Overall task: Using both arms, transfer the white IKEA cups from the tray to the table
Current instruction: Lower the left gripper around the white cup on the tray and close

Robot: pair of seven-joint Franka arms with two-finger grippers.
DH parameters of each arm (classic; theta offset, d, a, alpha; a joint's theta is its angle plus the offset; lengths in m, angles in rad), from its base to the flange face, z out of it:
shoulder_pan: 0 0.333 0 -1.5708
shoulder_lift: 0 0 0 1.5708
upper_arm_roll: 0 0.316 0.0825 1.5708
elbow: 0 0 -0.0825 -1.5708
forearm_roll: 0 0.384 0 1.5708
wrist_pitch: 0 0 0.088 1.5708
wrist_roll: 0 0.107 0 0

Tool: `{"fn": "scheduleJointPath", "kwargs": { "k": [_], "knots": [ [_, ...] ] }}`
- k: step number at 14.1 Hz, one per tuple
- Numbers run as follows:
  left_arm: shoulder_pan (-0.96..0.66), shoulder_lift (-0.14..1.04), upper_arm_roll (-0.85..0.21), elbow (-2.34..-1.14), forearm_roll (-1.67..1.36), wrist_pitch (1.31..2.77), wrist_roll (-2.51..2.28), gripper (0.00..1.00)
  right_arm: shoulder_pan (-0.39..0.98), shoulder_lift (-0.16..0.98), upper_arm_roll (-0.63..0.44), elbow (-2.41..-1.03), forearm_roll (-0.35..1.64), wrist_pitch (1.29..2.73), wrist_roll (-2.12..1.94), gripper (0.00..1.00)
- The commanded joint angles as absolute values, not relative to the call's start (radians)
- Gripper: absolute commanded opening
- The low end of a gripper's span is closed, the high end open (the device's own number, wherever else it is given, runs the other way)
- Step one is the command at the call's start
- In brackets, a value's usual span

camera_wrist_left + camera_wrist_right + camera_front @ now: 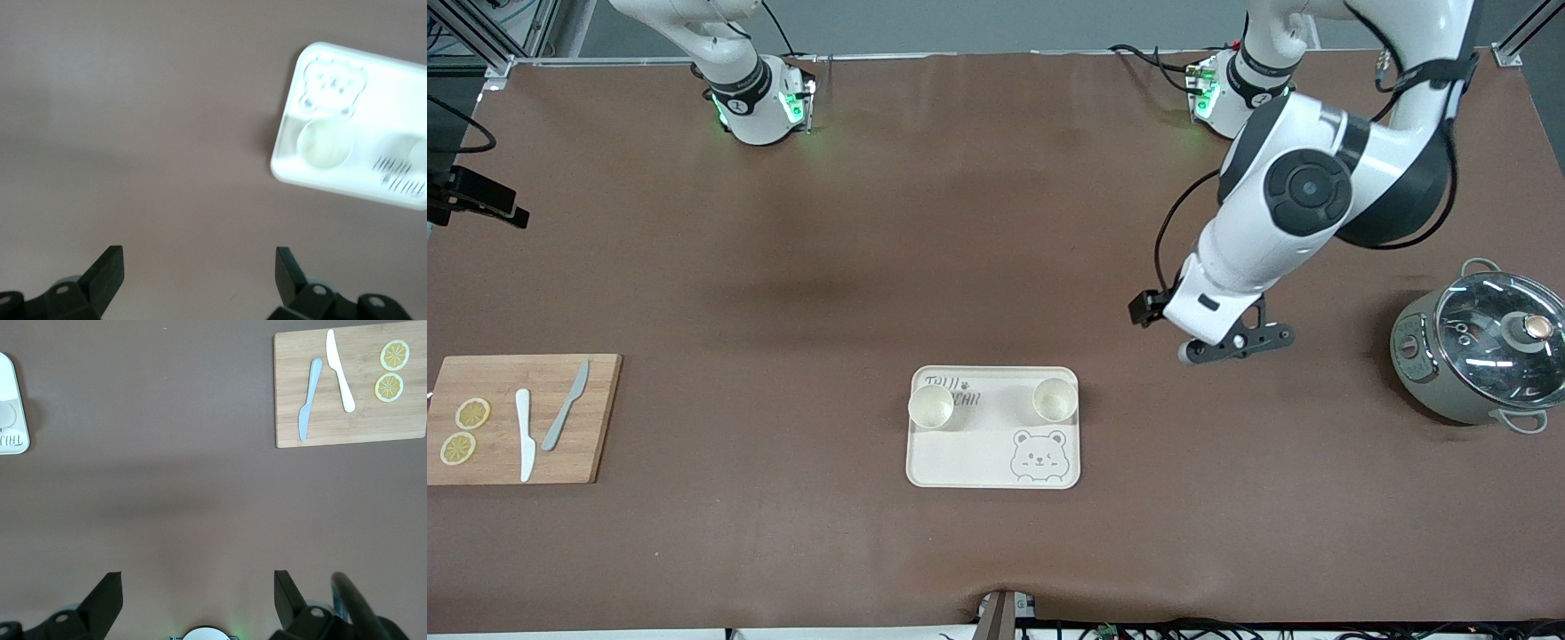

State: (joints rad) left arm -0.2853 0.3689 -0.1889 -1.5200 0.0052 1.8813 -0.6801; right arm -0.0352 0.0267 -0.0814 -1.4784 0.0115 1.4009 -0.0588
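Two white IKEA cups stand upright on the cream bear tray, one toward the right arm's end and one toward the left arm's end. My left gripper hangs open and empty over bare table between the tray and the pot. In the left wrist view its gripper is open, with the tray and one cup off to the side. My right gripper is open and empty over bare table close to its own base; it is at the left edge of the front view.
A grey pot with a glass lid stands at the left arm's end. A wooden cutting board with two knives and two lemon slices lies at the right arm's end, also in the right wrist view.
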Motion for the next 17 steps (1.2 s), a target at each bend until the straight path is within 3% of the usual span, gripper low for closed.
{"fn": "scheduleJointPath", "kwargs": {
  "k": [1,4,10,17],
  "knots": [
    [-0.324,0.474,-0.18,-1.456,0.003,1.974,-0.756,1.0,-0.048,0.006,-0.069,-1.494,0.015,1.402,-0.048,1.0],
    [-0.359,0.593,-0.175,-1.388,0.049,2.06,-0.817,1.0,-0.048,0.008,-0.069,-1.494,0.015,1.402,-0.046,1.0],
    [-0.376,0.721,-0.173,-1.381,0.052,2.246,-0.83,0.99,-0.049,0.006,-0.069,-1.494,0.015,1.402,-0.046,1.0],
    [-0.396,0.768,-0.175,-1.39,0.052,2.258,-0.83,0.78,-0.049,0.008,-0.069,-1.494,0.015,1.402,-0.046,1.0]
  ]
}}
